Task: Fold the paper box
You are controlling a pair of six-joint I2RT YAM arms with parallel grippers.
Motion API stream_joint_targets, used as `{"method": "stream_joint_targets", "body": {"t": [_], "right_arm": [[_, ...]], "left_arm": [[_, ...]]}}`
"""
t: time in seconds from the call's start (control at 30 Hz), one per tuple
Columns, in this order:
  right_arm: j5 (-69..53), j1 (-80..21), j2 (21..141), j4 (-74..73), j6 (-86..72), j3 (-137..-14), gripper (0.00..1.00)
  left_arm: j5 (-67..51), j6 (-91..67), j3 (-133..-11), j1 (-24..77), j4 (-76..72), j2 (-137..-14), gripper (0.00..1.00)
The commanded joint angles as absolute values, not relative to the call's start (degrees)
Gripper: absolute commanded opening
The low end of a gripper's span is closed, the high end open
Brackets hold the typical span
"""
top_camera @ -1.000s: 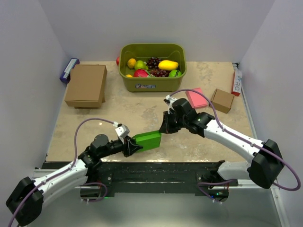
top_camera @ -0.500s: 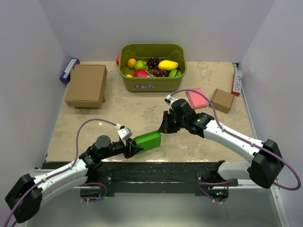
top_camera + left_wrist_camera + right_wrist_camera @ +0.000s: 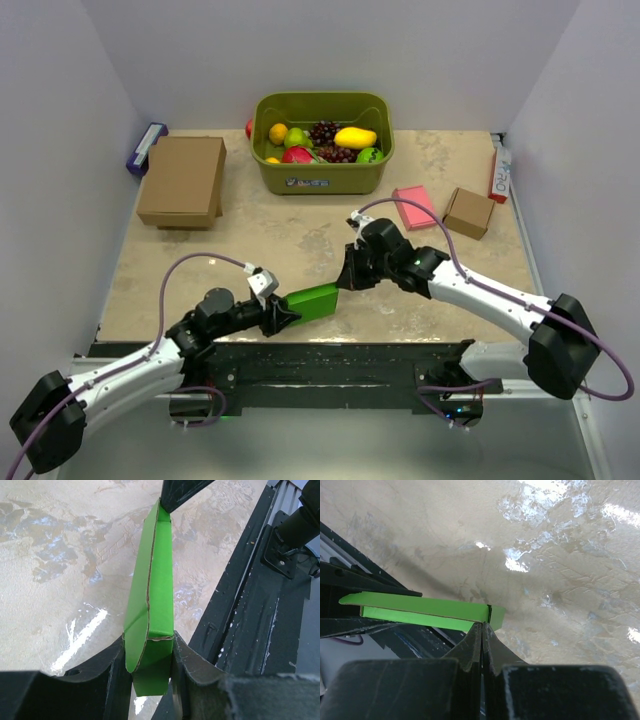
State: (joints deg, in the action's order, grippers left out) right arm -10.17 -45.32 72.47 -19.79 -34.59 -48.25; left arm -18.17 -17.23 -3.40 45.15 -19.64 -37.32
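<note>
The paper box [image 3: 310, 300] is a bright green, long, narrow folded block held just above the table's near edge. My left gripper [image 3: 283, 313] is shut on its near end; in the left wrist view both black fingers [image 3: 195, 662] clamp the box [image 3: 155, 595] from the sides around the left gripper [image 3: 148, 645]. My right gripper [image 3: 343, 280] is at the box's far end with its jaws pressed together. In the right wrist view the right gripper [image 3: 482, 625] touches the box [image 3: 420, 611] at its end corner. No card shows between its fingers.
An olive bin [image 3: 322, 178] of toy fruit stands at the back. A large brown box [image 3: 180, 180] is at the back left, with a blue item [image 3: 147, 148] behind it. A pink flat box [image 3: 414, 206], a small brown box [image 3: 468, 212] and a red-white pack [image 3: 499, 172] lie right.
My right gripper has moved a little nearer and left, staying at the box's far end. The left gripper and the box have hardly moved.
</note>
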Motion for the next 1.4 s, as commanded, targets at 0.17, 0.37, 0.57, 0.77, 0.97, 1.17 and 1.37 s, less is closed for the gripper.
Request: {"method": "stream_joint_targets", "body": {"t": [0.17, 0.37, 0.57, 0.77, 0.97, 1.17, 1.37], "right_arm": [[-11.3, -46.2, 69.6, -15.6, -36.0, -43.7, 0.0], [-8.4, -46.6, 67.9, -19.0, -35.9, -44.5, 0.0], [-2.5, -46.6, 64.8, -25.6, -33.5, -51.6, 0.37], [-8.2, -47.7, 60.9, -19.6, -22.7, -52.4, 0.71], [-13.1, -48.2, 57.5, -19.0, -12.1, -51.2, 0.77], [-13.4, -52.7, 59.1, -17.4, -8.1, -50.9, 0.84], [-19.4, -55.9, 61.3, -15.7, -7.6, -49.8, 0.89]], "left_arm": [[-15.5, -21.0, -2.3, 45.4, -25.8, -37.4, 0.08], [-15.2, -21.4, -2.5, 45.4, -26.5, -38.7, 0.08], [-19.3, -21.1, -2.0, 45.3, -27.5, -38.4, 0.09], [-26.7, -23.1, -2.7, 45.2, -31.8, -40.3, 0.09], [-33.4, -27.0, -3.3, 44.7, -36.5, -43.3, 0.09], [-38.1, -31.5, -3.3, 44.3, -41.1, -44.6, 0.09], [-40.3, -34.3, -2.4, 42.9, -44.1, -43.6, 0.09]]}}
